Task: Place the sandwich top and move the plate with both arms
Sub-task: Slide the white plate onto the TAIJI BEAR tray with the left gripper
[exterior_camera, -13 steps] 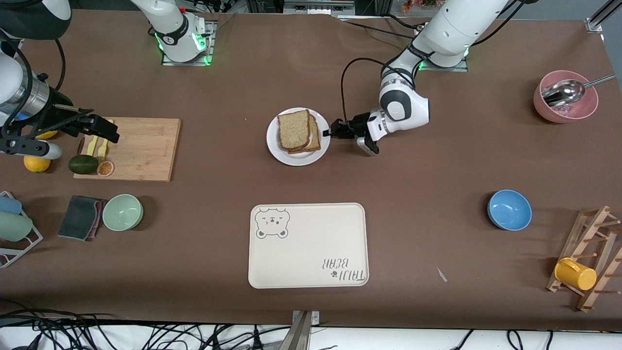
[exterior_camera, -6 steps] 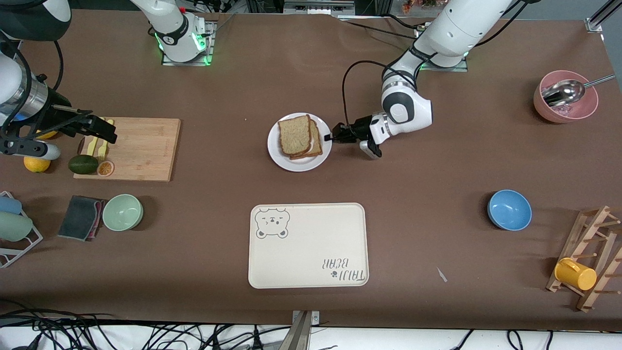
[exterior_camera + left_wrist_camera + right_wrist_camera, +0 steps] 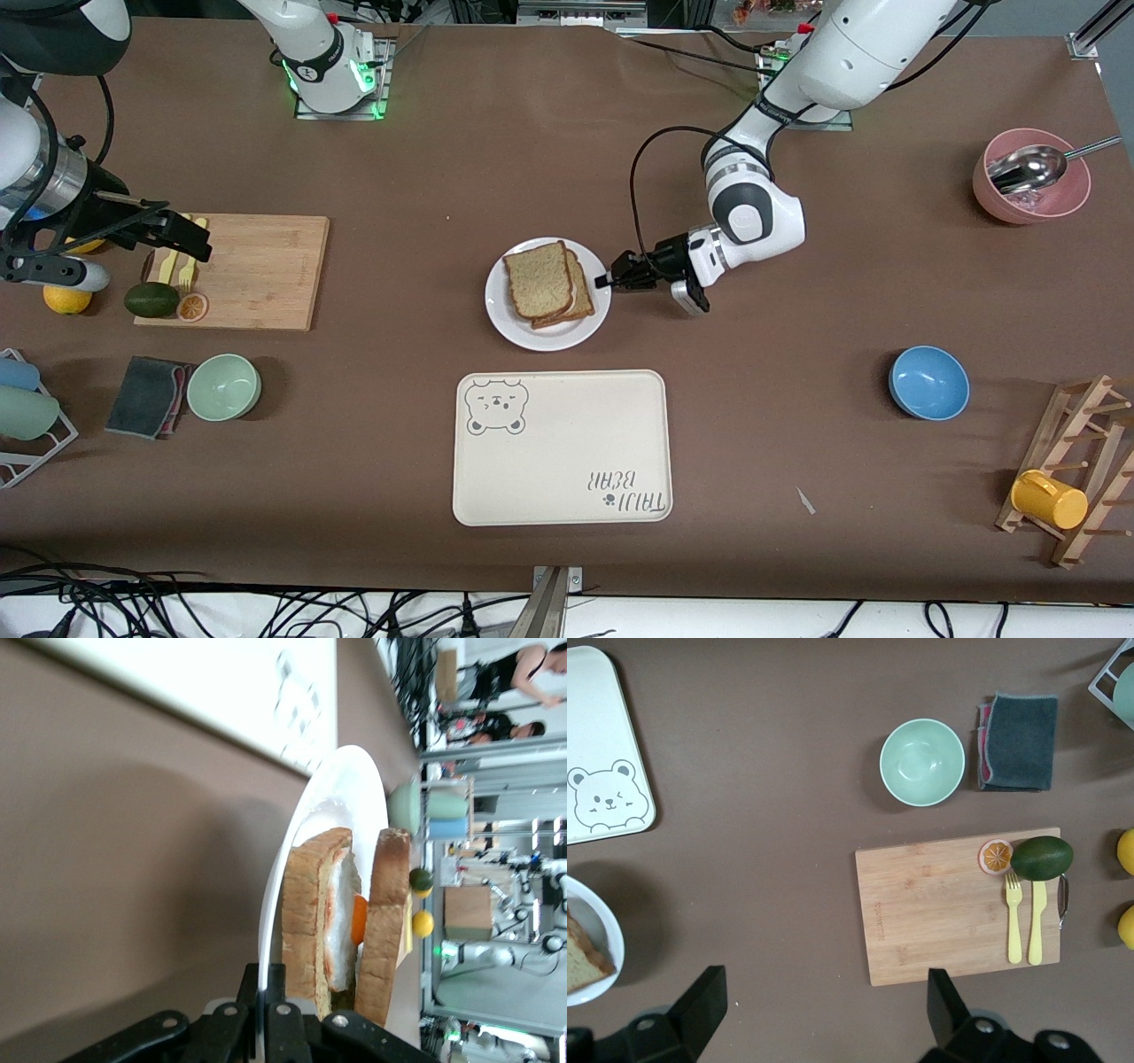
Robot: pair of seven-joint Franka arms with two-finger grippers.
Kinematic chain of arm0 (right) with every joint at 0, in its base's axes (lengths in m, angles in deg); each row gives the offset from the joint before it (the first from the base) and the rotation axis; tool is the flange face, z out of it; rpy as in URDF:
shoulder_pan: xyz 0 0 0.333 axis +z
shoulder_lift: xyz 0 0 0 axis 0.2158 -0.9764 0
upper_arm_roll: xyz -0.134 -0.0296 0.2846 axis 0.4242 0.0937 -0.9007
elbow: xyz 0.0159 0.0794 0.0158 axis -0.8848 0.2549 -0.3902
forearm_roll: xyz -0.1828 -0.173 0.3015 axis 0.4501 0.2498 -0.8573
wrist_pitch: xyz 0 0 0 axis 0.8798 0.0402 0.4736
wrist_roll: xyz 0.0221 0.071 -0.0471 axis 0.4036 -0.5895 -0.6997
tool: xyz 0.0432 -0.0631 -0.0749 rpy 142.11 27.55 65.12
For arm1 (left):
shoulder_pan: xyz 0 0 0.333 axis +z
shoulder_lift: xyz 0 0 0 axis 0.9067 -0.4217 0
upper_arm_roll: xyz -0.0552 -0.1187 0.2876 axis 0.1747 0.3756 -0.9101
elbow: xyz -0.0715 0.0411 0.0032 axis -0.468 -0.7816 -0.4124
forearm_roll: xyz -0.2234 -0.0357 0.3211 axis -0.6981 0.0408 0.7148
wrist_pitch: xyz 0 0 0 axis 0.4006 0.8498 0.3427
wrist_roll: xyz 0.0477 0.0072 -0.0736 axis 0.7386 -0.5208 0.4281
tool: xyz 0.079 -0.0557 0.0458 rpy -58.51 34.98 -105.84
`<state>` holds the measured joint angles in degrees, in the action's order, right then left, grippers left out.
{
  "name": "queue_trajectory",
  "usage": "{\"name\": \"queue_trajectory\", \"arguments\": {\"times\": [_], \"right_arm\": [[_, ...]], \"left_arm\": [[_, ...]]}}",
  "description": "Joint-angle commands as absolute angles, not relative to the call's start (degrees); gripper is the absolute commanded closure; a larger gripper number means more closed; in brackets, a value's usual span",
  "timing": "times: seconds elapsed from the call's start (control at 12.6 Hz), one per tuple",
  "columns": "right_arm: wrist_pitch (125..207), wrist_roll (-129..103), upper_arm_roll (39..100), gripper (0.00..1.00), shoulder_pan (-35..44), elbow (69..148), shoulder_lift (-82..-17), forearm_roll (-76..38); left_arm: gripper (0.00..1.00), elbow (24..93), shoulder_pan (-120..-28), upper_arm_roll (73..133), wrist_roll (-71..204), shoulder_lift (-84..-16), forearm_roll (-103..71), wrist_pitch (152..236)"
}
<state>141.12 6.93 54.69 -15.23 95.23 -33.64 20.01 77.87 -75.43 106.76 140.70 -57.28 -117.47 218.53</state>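
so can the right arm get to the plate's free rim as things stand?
Probably yes. The right gripper hangs open over the cutting board, bare table lies between it and the plate, and the left gripper clamps only the rim toward its own end.

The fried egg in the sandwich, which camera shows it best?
The left wrist view: it looks edge-on at the sandwich, so the fried egg shows between the slices. In the front view the sandwich top covers it; the right wrist view catches only a bread corner.

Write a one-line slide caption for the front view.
Left gripper shut on the plate rim, sandwich top in place; right gripper open above the cutting board.
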Motion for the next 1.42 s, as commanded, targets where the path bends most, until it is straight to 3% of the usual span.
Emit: {"name": "queue_trajectory", "arguments": {"times": [0.0,0.63,1.03,1.34], "right_arm": [[140.28,7.16,54.5,0.0,-15.1,94.49,-33.48,20.98],[140.19,6.72,54.59,0.0,-15.18,94.49,-33.22,21.16],[140.11,6.54,54.68,0.0,-15.18,94.49,-33.13,21.16],[139.84,7.25,54.15,0.0,-14.92,94.49,-32.78,22.21]], "left_arm": [[1.0,69.82,-75.6,105.23,134.56,-60.14,-113.79,219.47],[1.0,46.0,-75.69,98.9,112.73,-73.85,-92.5,218.77],[1.0,38.78,-76.31,98.19,111.94,-80.01,-90.12,218.95],[1.0,37.8,-76.48,97.57,112.03,-81.16,-90.12,218.95]]}}
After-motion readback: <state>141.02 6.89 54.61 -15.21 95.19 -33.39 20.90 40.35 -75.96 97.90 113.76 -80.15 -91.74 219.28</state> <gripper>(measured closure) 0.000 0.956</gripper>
